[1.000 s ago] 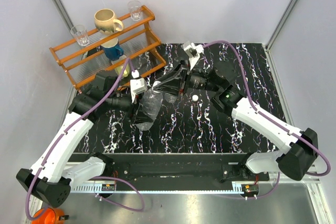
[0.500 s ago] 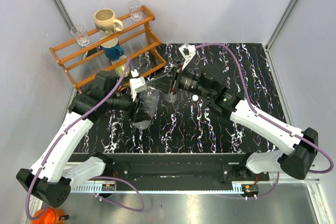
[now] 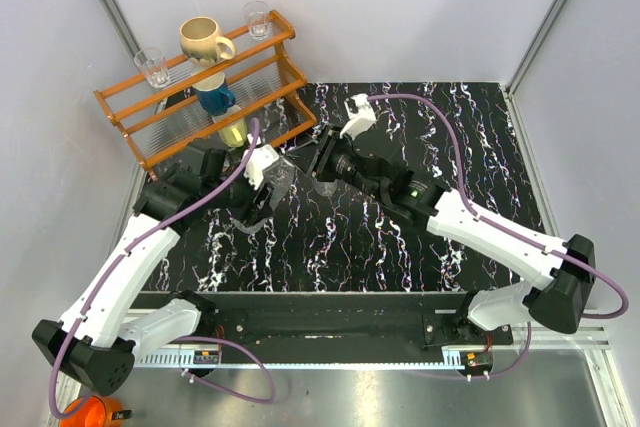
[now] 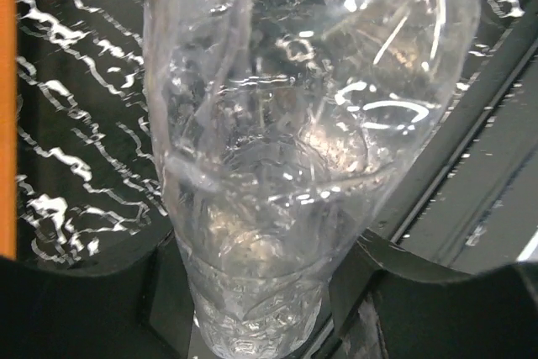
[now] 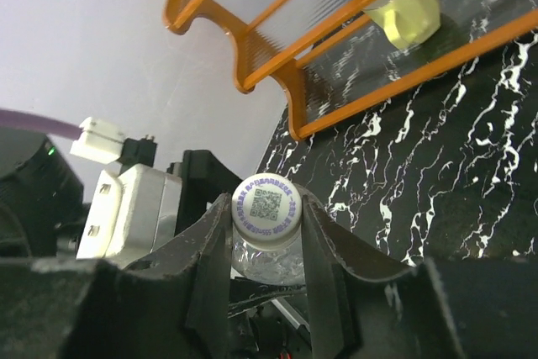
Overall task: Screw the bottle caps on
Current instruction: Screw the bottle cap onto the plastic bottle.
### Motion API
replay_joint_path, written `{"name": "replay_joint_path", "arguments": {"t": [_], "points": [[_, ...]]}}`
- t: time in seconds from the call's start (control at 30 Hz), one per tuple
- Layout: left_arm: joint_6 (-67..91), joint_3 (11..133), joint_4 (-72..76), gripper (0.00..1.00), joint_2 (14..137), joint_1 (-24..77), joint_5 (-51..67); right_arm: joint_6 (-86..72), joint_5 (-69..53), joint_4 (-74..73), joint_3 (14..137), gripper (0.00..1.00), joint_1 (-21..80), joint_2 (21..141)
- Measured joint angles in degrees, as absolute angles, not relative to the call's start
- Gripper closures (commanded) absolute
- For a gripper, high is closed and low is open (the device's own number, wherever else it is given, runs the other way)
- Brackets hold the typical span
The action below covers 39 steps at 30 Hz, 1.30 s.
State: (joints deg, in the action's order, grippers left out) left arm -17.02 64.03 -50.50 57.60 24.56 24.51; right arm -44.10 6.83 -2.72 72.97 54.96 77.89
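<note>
Black marbled table (image 3: 340, 237) | left end effector (image 4: 256, 292) clamped on bottle (image 4: 294, 124) | right end effector (image 5: 267, 241) clamped on cap (image 5: 267, 206)

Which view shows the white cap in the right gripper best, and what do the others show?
Right wrist: the bottle cap sits centre, pinched in the right gripper, printed top facing the lens. Left wrist shows only the bottle body in the left gripper. In the top view the cap is too small to pick out.

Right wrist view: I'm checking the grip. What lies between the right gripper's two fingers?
A white bottle cap, sitting on the neck of the clear bottle, touched by both fingers. The right wrist view shows it.
</note>
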Motion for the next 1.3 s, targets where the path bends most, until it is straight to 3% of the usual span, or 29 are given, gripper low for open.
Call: {"name": "replay_joint_path", "arguments": {"t": [0.07,0.23,0.47,0.5,0.53,0.83,0.97,1.07,1.3], "points": [[-17.7,63.8,-50.5,1.0,57.6,24.6,21.8,-45.6,8.6,-3.3,73.0,0.97,55.2,78.6],[-18.8,63.1,-49.6,1.0,57.5,24.9,18.8,-47.3,11.6,-5.1,74.1,0.68,55.9,79.5],[-17.5,63.1,-45.3,1.0,56.7,24.5,21.0,-41.1,12.5,-10.3,77.6,0.19,57.0,79.1],[-17.1,63.1,-44.4,1.0,56.6,24.2,22.0,-39.6,12.7,-11.5,77.6,0.03,57.2,78.6],[-16.7,63.1,-43.9,1.0,56.4,24.2,23.0,-38.1,13.0,-12.7,77.6,0.0,57.4,77.8],[-16.5,63.3,-44.6,1.0,56.4,24.1,41.7,-26.7,11.9,-11.3,71.8,0.0,56.8,61.0],[-19.6,63.8,-48.3,1.0,56.8,24.1,55.1,-20.4,1.6,-2.0,63.6,0.03,55.1,52.2],[-22.1,64.7,-51.8,1.0,57.3,24.1,63.5,-16.4,-10.3,4.1,59.6,0.15,53.8,49.4],[-25.8,66.8,-56.8,1.0,58.3,24.1,75.4,-15.5,-30.7,16.9,59.9,0.2,48.3,56.3]]}}
